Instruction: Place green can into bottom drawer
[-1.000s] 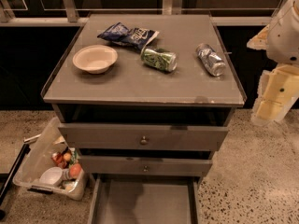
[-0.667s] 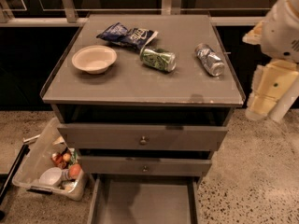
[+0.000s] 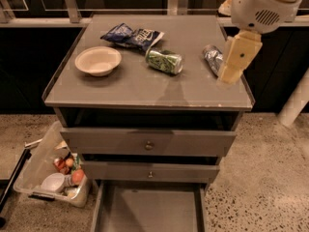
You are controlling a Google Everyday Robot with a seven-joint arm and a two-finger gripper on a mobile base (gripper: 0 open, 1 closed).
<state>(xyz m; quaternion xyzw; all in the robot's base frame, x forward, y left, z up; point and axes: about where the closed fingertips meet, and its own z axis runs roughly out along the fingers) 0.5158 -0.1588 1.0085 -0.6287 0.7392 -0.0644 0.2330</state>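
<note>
Swinging in from the right since a second ago, the arm is now carrying its hand (image 3: 239,57) over the right edge of the table (image 3: 140,88); earlier it was hanging out beside the cabinet. The hand is hovering in front of the crinkled silver can (image 3: 211,56) and covering part of it. Nothing is showing in it, and it is wide open.

The green can (image 3: 164,61) is lying on its side near the middle of the table, just beside the lower corner of the blue snack bag (image 3: 131,35). It is well apart from the hand, with bare table between them. To my eye the job is only beginning. One thing is already done: the bottom drawer (image 3: 149,211) is standing pulled out at the foot of the cabinet. Everything else is still waiting: reaching across to the green can, gripping it, lifting it off the table, bringing it down and letting it go in the drawer.

As for what is holding what, the bottom drawer is showing a plain grey floor with nothing lying on the part I can see. The top drawer (image 3: 148,143) and the middle drawer (image 3: 149,172) are sitting almost closed, keeping their insides hidden. The pale bowl (image 3: 98,60) on the left of the table is looking hollow, with nothing in it. Down on the floor, left of the cabinet, a clear plastic bin (image 3: 41,156) is holding a white cup-like thing and some red and orange bits that I cannot name.
</note>
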